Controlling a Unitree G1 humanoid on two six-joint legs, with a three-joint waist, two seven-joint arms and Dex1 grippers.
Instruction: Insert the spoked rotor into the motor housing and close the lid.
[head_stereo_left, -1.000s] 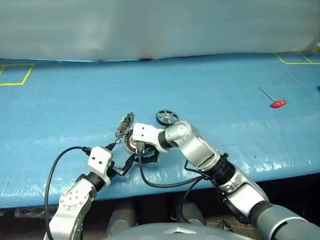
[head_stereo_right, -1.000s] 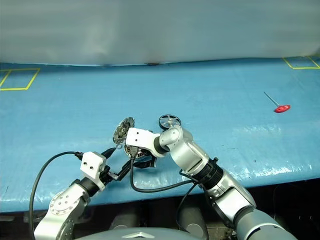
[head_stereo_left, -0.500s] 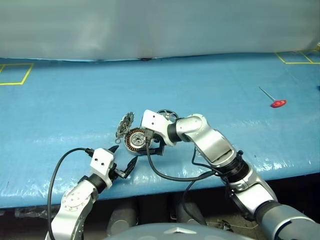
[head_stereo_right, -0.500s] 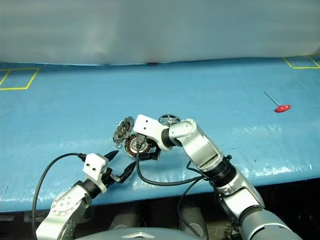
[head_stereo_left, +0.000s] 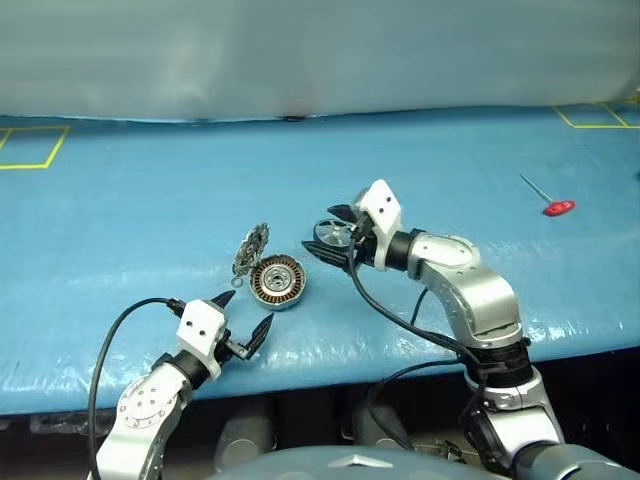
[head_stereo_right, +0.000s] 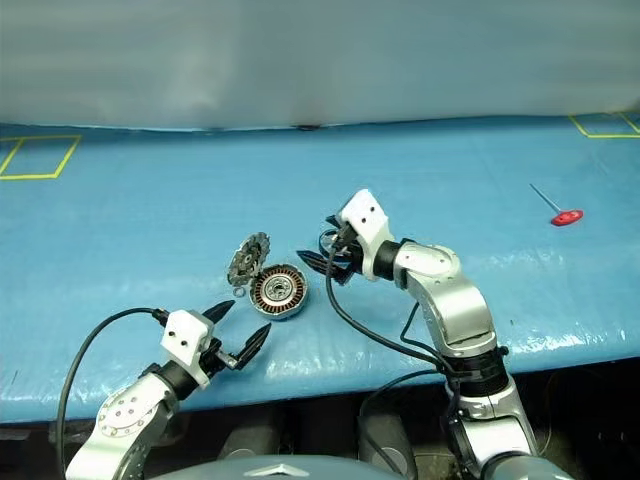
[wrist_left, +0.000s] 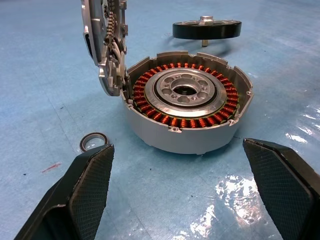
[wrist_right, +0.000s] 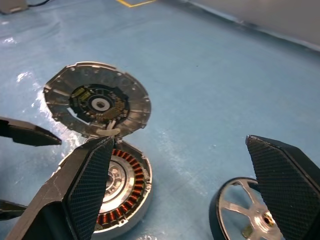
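The left gripper (head_stereo_left: 240, 318) hovers low over the near edge of the blue work surface (head_stereo_left: 120, 220), jaws spread wide and holding nothing. It has stayed in place over the last second, just short of the motor housing (head_stereo_left: 277, 281).

The lid (head_stereo_left: 250, 248) stands tilted on edge, touching the far-left rim of the housing, ribbed inner face toward the cup. A small dark ring (wrist_left: 93, 141) lies flat on the surface just beside the housing on that same side.

The motor housing sits open-side up with its copper windings and silvery centre fully exposed. 1 second ago the right arm lay across it; that obstruction is now gone.

The spoked rotor (head_stereo_left: 331, 234) rests flat on the surface, near the housing on its far right and apart from it. The right gripper (head_stereo_left: 338, 233) has swung from over the housing toward the rotor and now hovers above the gap between them, jaws open and not yet closed on the part.

A red-handled tool (head_stereo_left: 548, 200) lies well apart at the far right.

Judgement: the current step is acquisition of the rotor. Insertion and lid closure remain undone. The next move calls for closing on the rotor rim squarely, then lowering it level into the cup. The leaning lid may fall if the housing is nudged.
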